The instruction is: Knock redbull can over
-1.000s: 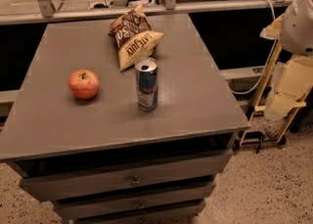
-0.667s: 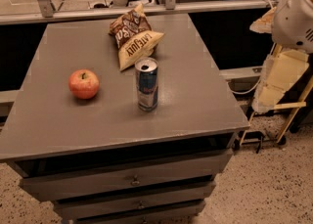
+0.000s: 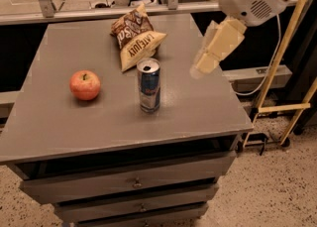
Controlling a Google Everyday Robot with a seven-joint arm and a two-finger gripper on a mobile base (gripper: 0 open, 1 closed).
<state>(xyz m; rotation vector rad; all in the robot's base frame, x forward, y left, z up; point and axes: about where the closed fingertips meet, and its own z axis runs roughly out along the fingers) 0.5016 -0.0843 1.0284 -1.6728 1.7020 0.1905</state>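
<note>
Camera view, the only one.

Status: the can (image 3: 149,85) stands upright near the middle of the grey surface (image 3: 198,107), open top up. The knock-over is not yet done. I judge the task to be at the approach, with all of the contact work left.

My hand (image 3: 200,67) hangs in the air over the right part of the surface, tip angled down and to the left. It is to the right of the can, well apart from it, and touching nothing. It is spread open, and it holds nothing that I can see.

Left to do: bring the hand across to the can and push its side until it tips.

Count:
- can: 1
- apple (image 3: 84,85): 1, left of the can, apart from it
- chip bag (image 3: 137,40): 1, just beyond the can on the far side
- hand: 1
</note>
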